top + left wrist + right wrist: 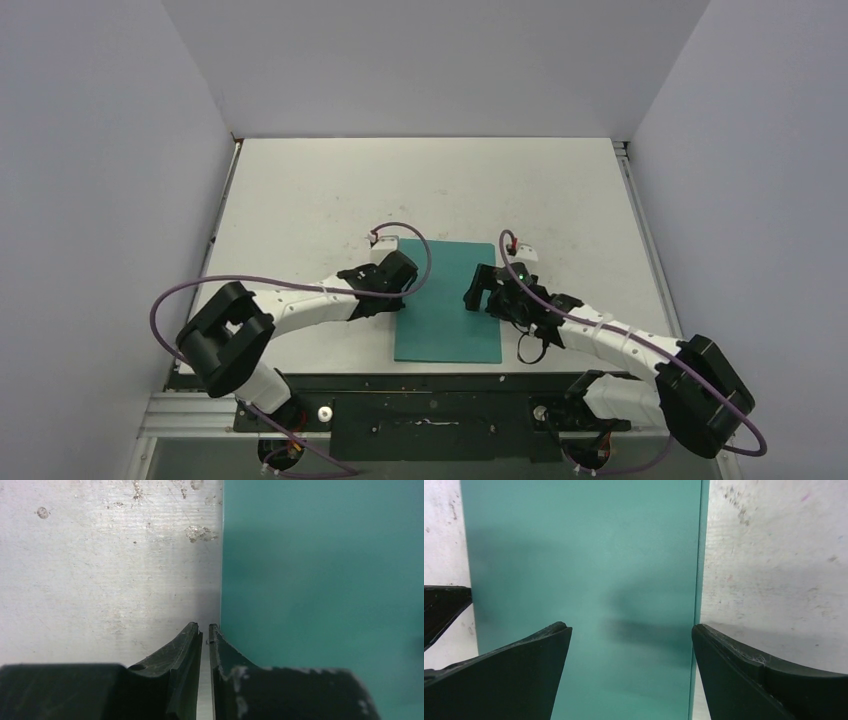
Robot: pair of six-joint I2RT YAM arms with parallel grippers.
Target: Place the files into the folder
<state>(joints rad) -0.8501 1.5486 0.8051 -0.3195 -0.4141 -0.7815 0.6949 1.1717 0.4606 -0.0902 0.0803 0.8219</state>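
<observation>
Folder (447,300), just one, lies flat on table (330,190).

No text, label, brand, number or sign can be read in any of the views. The folder (447,300) shows only a plain teal cover. The counter (300,190) around it bears nothing but scuffs and stains.
</observation>
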